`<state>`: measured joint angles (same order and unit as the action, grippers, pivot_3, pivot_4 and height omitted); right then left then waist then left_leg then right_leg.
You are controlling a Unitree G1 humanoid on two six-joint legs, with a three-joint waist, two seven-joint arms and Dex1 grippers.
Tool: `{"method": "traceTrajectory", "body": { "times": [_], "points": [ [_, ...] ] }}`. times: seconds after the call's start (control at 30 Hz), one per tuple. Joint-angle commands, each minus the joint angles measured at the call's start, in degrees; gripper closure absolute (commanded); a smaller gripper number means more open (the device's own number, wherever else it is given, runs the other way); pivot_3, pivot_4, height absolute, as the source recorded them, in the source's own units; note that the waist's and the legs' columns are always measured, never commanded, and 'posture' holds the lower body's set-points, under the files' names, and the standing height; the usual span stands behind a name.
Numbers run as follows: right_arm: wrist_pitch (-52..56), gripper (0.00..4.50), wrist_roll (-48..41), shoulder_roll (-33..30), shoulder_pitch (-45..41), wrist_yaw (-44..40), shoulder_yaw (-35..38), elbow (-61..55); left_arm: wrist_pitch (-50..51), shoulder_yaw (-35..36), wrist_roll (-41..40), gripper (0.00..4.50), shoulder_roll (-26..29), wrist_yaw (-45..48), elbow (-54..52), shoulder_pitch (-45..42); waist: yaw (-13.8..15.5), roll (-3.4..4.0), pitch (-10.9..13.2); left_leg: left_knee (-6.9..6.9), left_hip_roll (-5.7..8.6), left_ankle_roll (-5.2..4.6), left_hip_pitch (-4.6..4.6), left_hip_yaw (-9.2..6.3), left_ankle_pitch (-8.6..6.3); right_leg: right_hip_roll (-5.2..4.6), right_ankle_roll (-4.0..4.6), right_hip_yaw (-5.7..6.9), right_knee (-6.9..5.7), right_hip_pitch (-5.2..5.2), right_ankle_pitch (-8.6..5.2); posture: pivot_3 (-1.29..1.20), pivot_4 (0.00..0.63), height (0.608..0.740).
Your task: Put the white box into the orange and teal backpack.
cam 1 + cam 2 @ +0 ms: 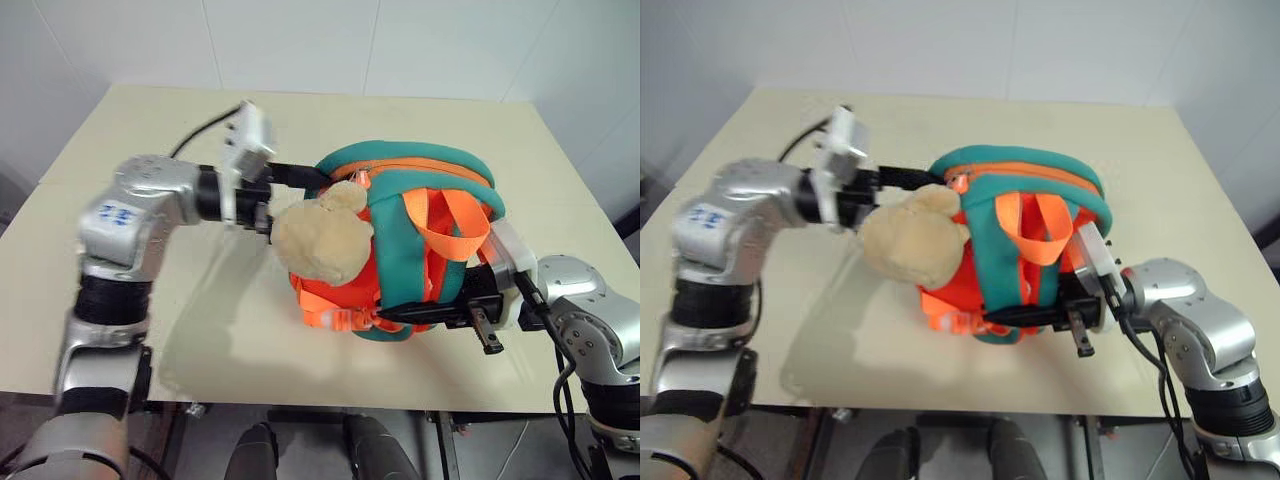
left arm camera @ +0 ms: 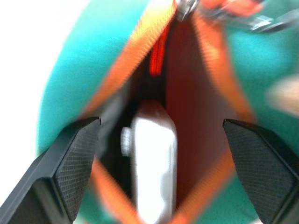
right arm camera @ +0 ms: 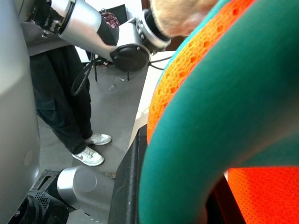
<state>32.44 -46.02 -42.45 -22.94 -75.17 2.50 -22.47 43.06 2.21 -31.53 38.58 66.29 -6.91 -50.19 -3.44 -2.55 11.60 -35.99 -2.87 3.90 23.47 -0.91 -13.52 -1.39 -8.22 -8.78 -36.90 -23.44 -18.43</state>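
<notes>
The orange and teal backpack [image 1: 430, 170] lies on the table with its zipper mouth facing my left gripper [image 1: 295, 195]. That gripper is open at the mouth, its fingers spread wide to either side of it. In the left wrist view the white box [image 2: 154, 163] lies inside the open backpack [image 2: 70, 70], apart from both fingers [image 2: 70, 163]. My right gripper [image 1: 400, 313] is shut on the backpack's teal edge at its near right side, and a teal strap [image 3: 224, 116] runs across the right wrist view.
A tan plush toy [image 1: 325, 235] hangs off the backpack's left side, right below my left gripper. Loose orange webbing straps [image 1: 450, 225] lie over the top. The cream table [image 1: 150, 120] has bare surface to the left and behind. A person's legs [image 3: 88, 149] stand beside the table.
</notes>
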Motion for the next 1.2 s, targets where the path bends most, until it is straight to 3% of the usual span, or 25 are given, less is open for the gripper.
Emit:
{"method": "traceTrajectory", "body": {
  "times": [0.03, 0.17, 0.43, 0.7, 0.9, 1.1, 1.2],
  "points": [
    [-1.59, 4.49, -0.63, -0.06, 0.73, -0.66, 0.94, -0.89, 1.17, 6.63, -5.65, 0.00, 2.93, 1.12, -3.60, 3.35, 0.15, 0.00, 0.00, 0.00, -0.01, 0.00, 0.00, -0.03, 0.00, 0.00, 0.02, 0.05, -0.01, 0.01, -0.01, 0.00, 0.150, 0.740],
    [-2.29, 4.49, -0.30, 0.71, 1.64, -0.32, 0.92, -0.11, 3.94, 12.36, -10.76, 0.00, 5.80, 0.07, -4.90, 7.44, 0.40, -0.02, 0.01, -0.11, 0.00, 0.00, 0.01, -0.04, 0.00, -0.02, 0.00, 0.06, -0.03, 0.06, 0.00, 0.00, 0.150, 0.740],
    [-6.99, 4.49, 0.24, 5.41, 2.64, 1.26, 1.85, 2.33, 13.52, 19.75, -28.27, 0.00, 3.82, -10.47, -13.55, 11.00, 0.21, -0.03, 0.01, -0.11, 0.01, -0.01, -0.02, -0.05, 0.00, -0.03, -0.02, 0.06, -0.02, 0.10, 0.01, 0.00, 0.150, 0.740],
    [-7.82, 4.49, -1.51, 7.51, 3.23, 1.29, 2.41, 1.99, 20.41, 16.12, -42.51, 0.00, 3.16, -23.16, -19.99, 10.49, 0.17, -0.02, 0.01, -0.11, 0.01, 0.00, -0.08, -0.06, 0.01, -0.03, -0.03, 0.05, -0.06, 0.15, 0.02, 0.00, 0.150, 0.740],
    [-7.61, 4.49, -0.79, 6.90, 3.57, 1.74, 1.95, 1.98, 23.76, 10.25, -43.86, 0.00, 5.63, -27.56, -22.20, 11.17, 0.06, -0.02, 0.01, -0.10, 0.02, 0.01, -0.16, -0.04, 0.01, -0.02, -0.03, 0.02, -0.05, 0.20, 0.02, 0.00, 0.150, 0.740],
    [-7.51, 4.49, -0.30, 6.76, 3.24, 2.20, 1.65, 2.26, 20.84, 3.59, -36.25, 0.00, 5.35, -29.20, -22.76, 9.43, 0.13, -0.02, 0.01, -0.10, 0.04, 0.01, -0.16, -0.03, 0.01, -0.02, -0.02, 0.01, 0.01, 0.21, 0.02, 0.00, 0.150, 0.740],
    [-7.43, 4.49, -0.27, 6.80, 3.16, 2.46, 1.57, 2.14, 19.76, 2.25, -34.64, 0.59, 4.27, -29.48, -21.71, 8.48, 0.19, -0.02, 0.01, -0.09, 0.04, 0.02, -0.16, -0.02, 0.01, -0.02, -0.02, 0.01, 0.04, 0.22, 0.01, 0.00, 0.150, 0.740]
  ]
}}
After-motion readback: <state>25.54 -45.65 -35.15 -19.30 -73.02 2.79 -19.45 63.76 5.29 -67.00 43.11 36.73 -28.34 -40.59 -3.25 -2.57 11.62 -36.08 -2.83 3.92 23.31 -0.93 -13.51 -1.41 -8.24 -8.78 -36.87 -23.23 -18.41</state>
